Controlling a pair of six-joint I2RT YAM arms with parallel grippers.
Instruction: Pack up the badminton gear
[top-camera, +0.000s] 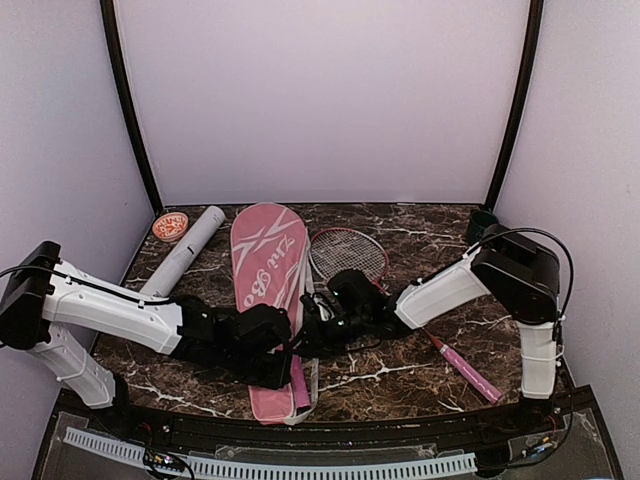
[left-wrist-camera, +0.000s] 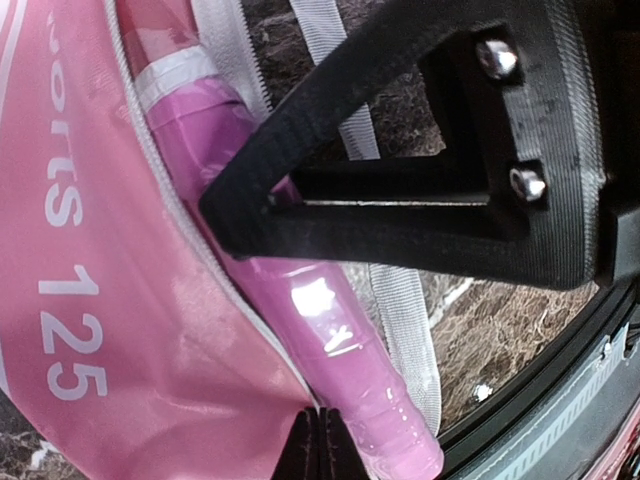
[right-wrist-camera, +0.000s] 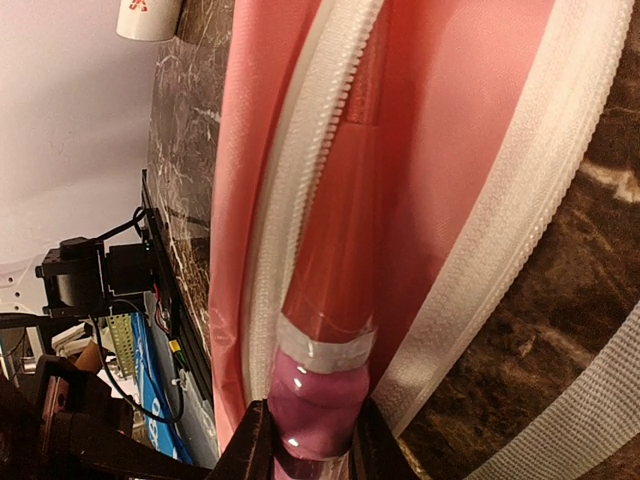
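The right gripper (right-wrist-camera: 312, 447) pinches the bagged racket (right-wrist-camera: 340, 200) by its pink handle (right-wrist-camera: 310, 395), shaft lying along the pink racket-shaped bag (right-wrist-camera: 460, 120) (the left gripper (left-wrist-camera: 318, 445) pinching its flap).

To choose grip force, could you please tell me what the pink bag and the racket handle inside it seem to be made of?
The bag: probably coated synthetic fabric, smooth with a soft sheen. The handle: glossy plastic-wrapped grip, judging by sharp highlights.

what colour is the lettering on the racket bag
White lettering on the pink bag; the left wrist view shows it best.
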